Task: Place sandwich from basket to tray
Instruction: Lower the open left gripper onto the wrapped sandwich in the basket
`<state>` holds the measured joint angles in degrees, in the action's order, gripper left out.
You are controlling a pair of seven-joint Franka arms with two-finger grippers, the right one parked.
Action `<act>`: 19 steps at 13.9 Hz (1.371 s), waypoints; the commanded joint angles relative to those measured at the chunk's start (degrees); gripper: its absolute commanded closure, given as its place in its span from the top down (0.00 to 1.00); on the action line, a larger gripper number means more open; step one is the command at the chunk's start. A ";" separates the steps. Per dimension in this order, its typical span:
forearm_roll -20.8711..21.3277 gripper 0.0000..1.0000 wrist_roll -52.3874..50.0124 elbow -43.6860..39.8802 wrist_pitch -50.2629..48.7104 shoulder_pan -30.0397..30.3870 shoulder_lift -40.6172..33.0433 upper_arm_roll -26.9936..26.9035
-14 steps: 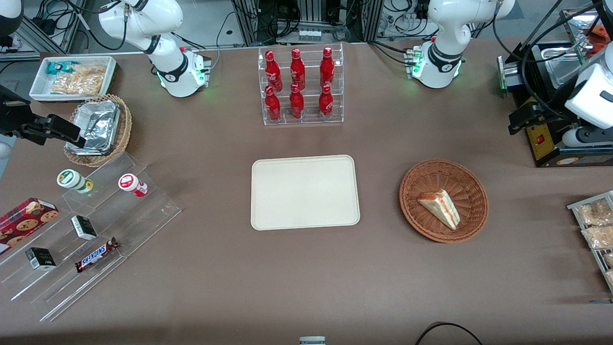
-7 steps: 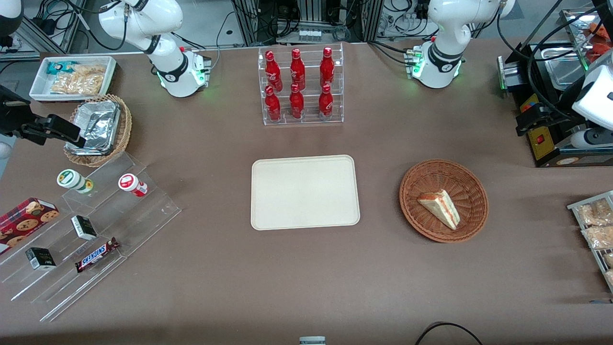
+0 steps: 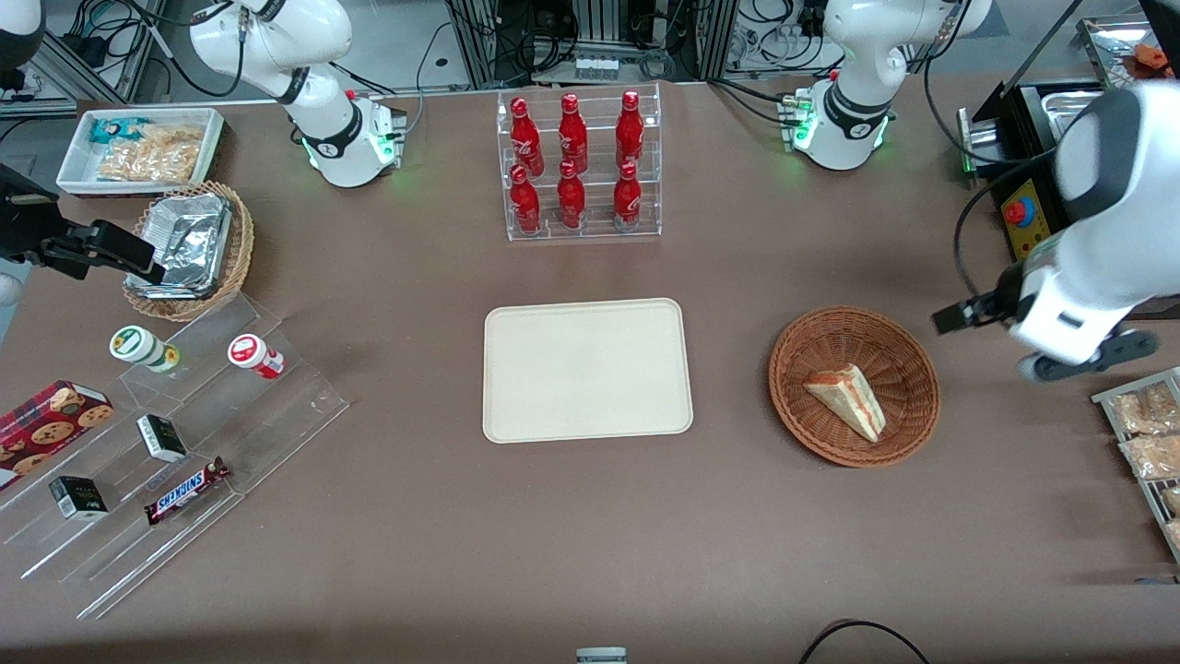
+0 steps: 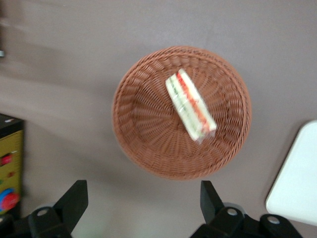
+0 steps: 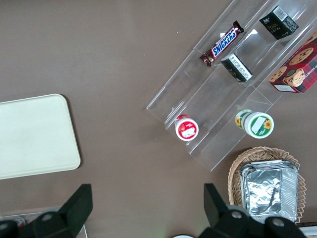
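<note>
One sandwich (image 3: 846, 400) lies in the basket (image 3: 811, 337), which sits beside the tray (image 3: 587, 370), toward the working arm's end. The gripper (image 4: 141, 203) hovers above the basket's edge, fingers (image 4: 74, 199) spread wide, holding nothing.

White rounded arm (image 3: 1097, 277) with grey band; black two-fingered hand (image 4: 143, 206).

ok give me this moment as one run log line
phase: approach | gripper: open, empty, above table beside basket | sandwich: in basket, untouched | tray: no sandwich yet
</note>
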<state>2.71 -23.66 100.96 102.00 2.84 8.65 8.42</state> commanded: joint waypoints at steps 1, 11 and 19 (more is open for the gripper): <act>0.89 1.00 -11.36 11.32 14.31 -1.96 -1.71 0.28; 1.07 1.00 -31.45 25.16 42.05 -6.36 5.67 0.19; 1.15 0.27 -30.84 23.05 44.96 -5.92 10.15 -0.16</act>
<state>2.76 -53.57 125.49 146.26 -3.10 17.32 8.34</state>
